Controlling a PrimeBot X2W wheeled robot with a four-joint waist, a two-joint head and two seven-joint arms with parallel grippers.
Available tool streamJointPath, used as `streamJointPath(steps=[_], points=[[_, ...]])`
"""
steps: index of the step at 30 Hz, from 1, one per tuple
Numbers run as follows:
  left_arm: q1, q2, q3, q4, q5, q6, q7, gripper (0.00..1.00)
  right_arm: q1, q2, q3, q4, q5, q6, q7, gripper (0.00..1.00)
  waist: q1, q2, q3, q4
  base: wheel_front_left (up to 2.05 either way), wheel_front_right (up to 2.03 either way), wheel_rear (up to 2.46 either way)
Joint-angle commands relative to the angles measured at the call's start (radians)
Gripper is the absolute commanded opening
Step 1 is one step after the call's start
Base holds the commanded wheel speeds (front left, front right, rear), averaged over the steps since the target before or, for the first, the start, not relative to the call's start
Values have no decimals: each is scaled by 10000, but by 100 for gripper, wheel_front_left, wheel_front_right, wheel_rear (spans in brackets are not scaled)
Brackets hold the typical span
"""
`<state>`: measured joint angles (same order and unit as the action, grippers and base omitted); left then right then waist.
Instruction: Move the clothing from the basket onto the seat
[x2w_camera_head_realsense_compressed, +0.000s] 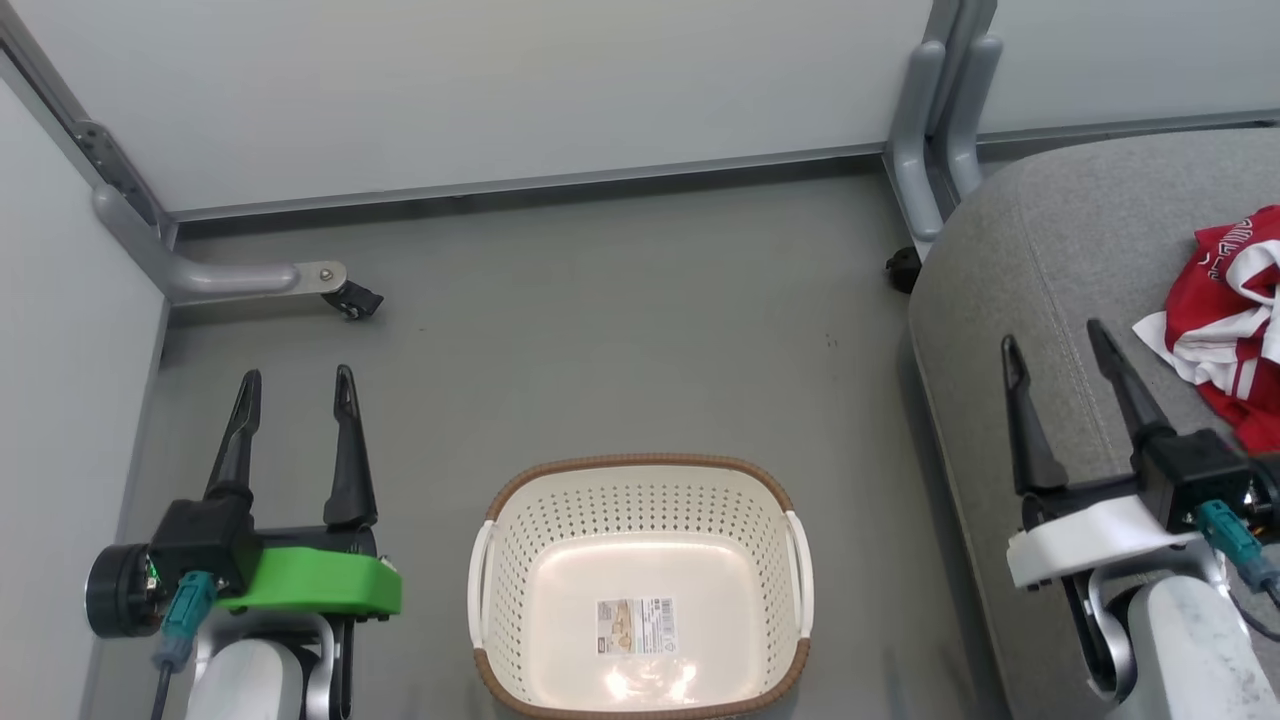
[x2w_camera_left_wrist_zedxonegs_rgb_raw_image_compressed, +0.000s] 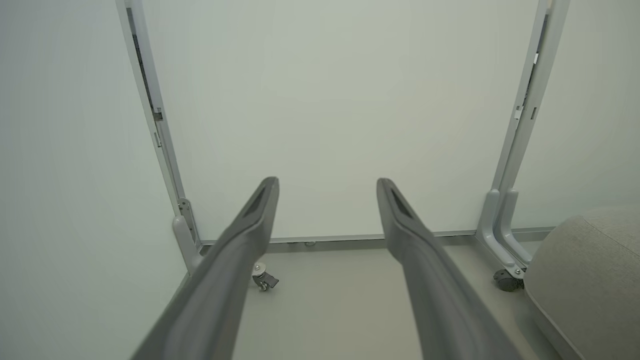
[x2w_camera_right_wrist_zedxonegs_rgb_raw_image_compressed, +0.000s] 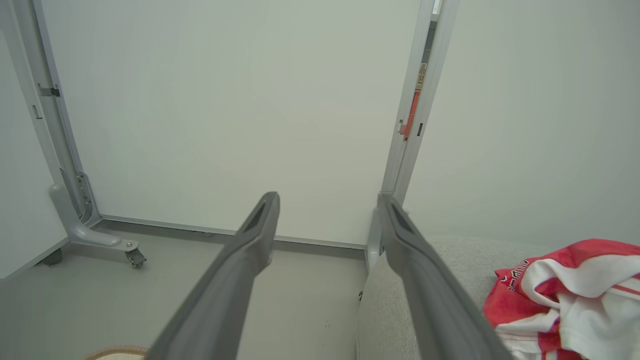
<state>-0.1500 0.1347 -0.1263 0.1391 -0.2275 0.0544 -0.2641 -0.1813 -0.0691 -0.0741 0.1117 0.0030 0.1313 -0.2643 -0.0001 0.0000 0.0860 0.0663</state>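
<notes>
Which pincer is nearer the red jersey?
Right. The right pincer is open over the grey sofa cushion, beside the jersey, not touching it. The left pincer is open over the floor, on the far side of the empty laundry basket.

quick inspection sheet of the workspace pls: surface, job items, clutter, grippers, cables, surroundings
surface: plain grey floor, with the basket standing on it
job's things: cream-white perforated plastic basket with brown rim, empty but for a barcode label; crumpled red and white jersey lying on the grey fabric sofa seat
clutter: nothing seen
grippers: left gripper open, holding nothing; right gripper open over the seat edge, apart from the jersey
cables: teal plug with a dark lead at the left wrist, another at the right
surroundings: white partition panels on grey metal feet with casters
</notes>
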Motion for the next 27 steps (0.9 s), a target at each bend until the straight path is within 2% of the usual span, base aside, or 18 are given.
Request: streamJointPath(steps=[1, 15, 27], points=[[226, -93, 146, 2, 122, -83, -5, 100, 310, 48, 64, -92, 22, -10, -4, 100, 1, 0, -179, 85, 0, 0, 0], [775, -531, 567, 441, 456, -640, -5, 100, 1773, 173, 364, -363, 738, -10, -4, 100, 1, 0, -642, 105, 0, 0, 0], [903, -691, 753, 676, 699, -909, -5, 100, 1891, 171, 462, -207, 878, -10, -4, 100, 1, 0, -735, 143, 0, 0, 0]])
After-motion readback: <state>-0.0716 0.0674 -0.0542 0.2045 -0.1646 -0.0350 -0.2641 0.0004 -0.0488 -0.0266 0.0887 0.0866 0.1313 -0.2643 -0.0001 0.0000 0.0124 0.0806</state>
